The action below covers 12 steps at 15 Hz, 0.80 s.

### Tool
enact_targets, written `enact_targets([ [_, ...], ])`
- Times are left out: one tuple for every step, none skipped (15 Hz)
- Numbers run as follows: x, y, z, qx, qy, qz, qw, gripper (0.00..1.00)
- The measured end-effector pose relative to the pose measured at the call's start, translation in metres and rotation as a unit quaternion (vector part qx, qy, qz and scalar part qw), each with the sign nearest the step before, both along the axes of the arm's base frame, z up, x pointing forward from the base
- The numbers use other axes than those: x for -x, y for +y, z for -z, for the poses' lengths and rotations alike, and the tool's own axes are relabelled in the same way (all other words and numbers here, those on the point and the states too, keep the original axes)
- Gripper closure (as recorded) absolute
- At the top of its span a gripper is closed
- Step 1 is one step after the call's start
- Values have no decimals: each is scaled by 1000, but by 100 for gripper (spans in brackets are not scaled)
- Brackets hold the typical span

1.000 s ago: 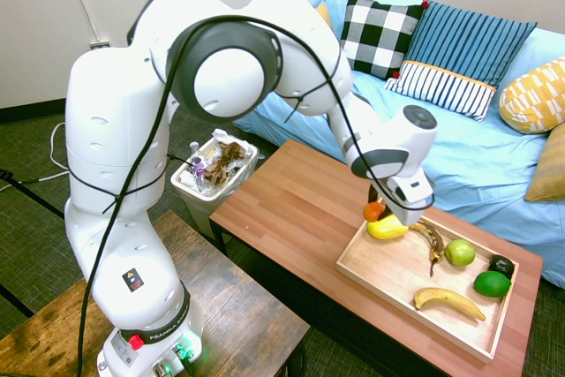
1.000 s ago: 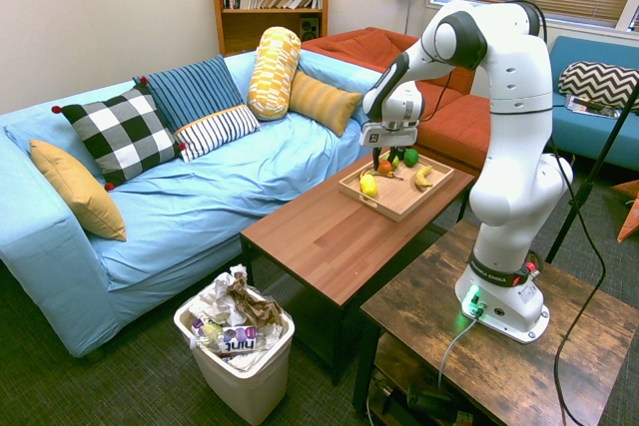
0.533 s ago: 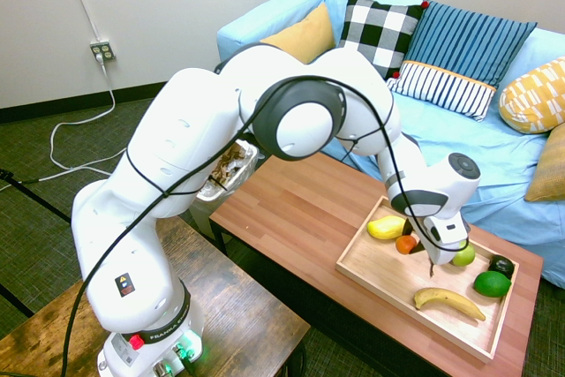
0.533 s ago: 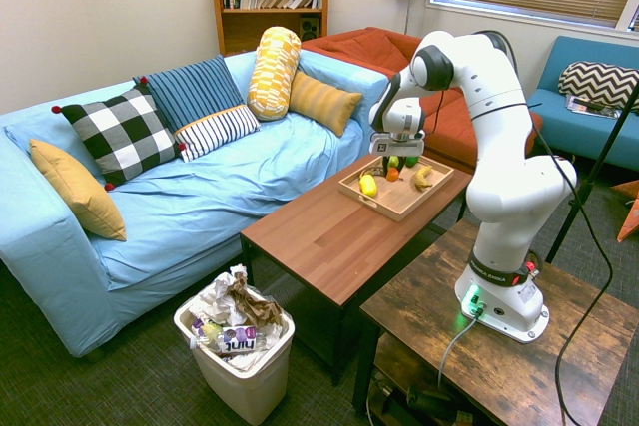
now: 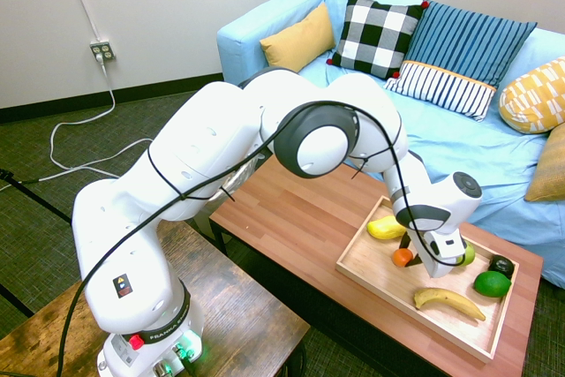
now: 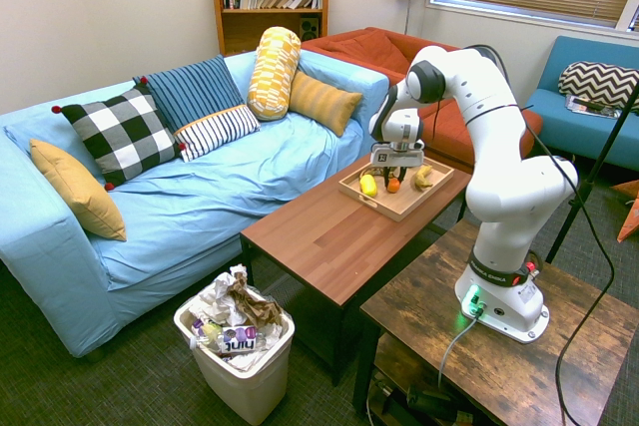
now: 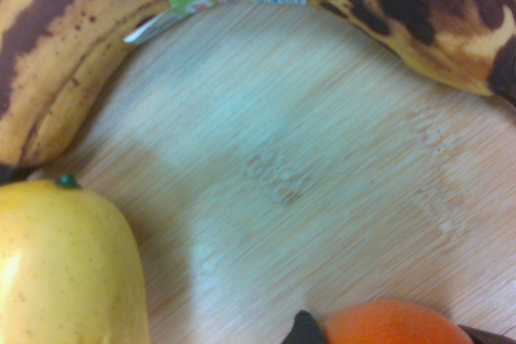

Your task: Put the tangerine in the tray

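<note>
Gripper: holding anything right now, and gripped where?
The gripper is down in the tray with the tangerine between its jaws, gripped across the sides. Whether the fruit already rests on the wood cannot be told.

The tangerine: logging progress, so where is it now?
The small round orange tangerine sits low inside the light wooden tray, at the tool, between the yellow lemon-like fruit and yellow banana.
</note>
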State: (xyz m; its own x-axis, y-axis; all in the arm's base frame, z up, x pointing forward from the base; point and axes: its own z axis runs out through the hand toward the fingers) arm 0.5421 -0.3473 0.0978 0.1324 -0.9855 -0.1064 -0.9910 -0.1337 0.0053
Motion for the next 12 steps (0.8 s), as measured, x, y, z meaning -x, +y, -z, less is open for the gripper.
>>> enact_targets([
  [0,0,0,0,0,-2,1000,0],
  [0,0,0,0,0,-4,1000,0],
  [0,0,0,0,-1,-6,1000,0],
  [0,0,0,0,-1,-8,1000,0],
  [0,0,0,0,-1,-9,1000,0],
  [0,-1,-2,0,-2,-11,1000,0],
  [-1,-1,-5,1,-5,-12,1000,0],
  [-3,-1,-11,3,-9,-13,1000,0],
  [-4,-1,-19,4,-14,-14,1000,0],
  [-4,-1,-28,5,-19,-15,1000,0],
  [-3,0,-40,7,-23,-15,1000,0],
  [0,0,-53,9,-27,-15,999,0],
])
